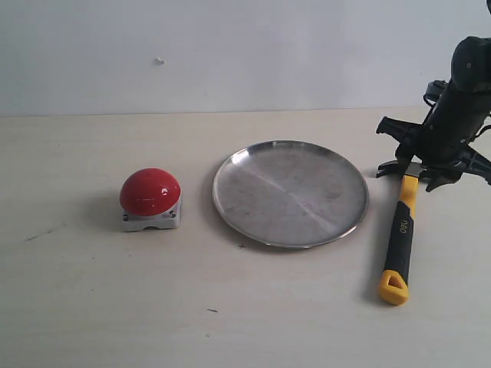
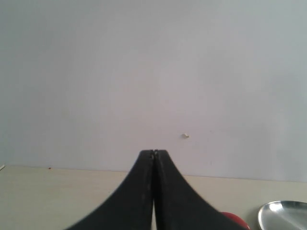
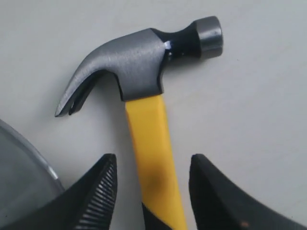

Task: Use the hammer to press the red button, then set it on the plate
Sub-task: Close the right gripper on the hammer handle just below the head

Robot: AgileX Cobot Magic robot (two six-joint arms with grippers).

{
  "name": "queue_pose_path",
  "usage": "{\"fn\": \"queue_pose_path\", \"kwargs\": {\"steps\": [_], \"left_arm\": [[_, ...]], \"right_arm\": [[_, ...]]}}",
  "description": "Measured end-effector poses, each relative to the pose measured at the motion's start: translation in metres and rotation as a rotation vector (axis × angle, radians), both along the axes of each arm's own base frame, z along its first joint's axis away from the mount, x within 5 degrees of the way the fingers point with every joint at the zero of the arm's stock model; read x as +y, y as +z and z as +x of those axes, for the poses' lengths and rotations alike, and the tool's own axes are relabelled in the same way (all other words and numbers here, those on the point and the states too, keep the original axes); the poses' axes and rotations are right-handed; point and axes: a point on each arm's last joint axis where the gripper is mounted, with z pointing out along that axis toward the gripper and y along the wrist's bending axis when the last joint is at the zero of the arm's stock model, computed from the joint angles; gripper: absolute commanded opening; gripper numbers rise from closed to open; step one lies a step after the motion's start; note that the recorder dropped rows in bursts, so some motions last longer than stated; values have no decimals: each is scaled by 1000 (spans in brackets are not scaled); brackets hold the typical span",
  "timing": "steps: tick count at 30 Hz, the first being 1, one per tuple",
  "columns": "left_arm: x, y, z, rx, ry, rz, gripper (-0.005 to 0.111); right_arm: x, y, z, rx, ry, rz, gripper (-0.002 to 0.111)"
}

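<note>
Hammer (image 1: 400, 245) first, since its yellow loop end sits closest to the camera. It lies flat on the table (image 1: 230, 314), head pointing away.

Going left to right: my left pincer (image 2: 153, 155) is pressed together, empty, parked up off the table and doing nothing. Then the red button (image 1: 150, 192) on the left, the plate (image 1: 290, 193) in the middle, and the hammer just beside the plate's right edge. Over its neck is my right pincer (image 3: 153, 160), part open, one finger on each side of the yellow part just below the head. As far as I can see, neither finger is touching it.

So the job right now is the grab, I reckon. Tips for myself: come down until the ribbed pads are level with the handle, keep it centred between them, and close square so it doesn't twist. Gripping near the heavy head should stop it drooping. Pinch firm, because the button is way over past the plate and that's a long carry.

Count: one hammer, one button, one plate, two pincers.
</note>
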Motion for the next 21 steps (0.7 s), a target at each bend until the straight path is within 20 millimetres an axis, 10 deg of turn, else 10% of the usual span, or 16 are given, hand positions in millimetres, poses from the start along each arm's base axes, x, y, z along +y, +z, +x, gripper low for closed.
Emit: {"fn": "queue_pose_path", "kwargs": {"steps": [21], "left_arm": [[0,0,0,0,0,0,0]], "right_arm": [[-9,-33,26,156,79,-16,47]]}}
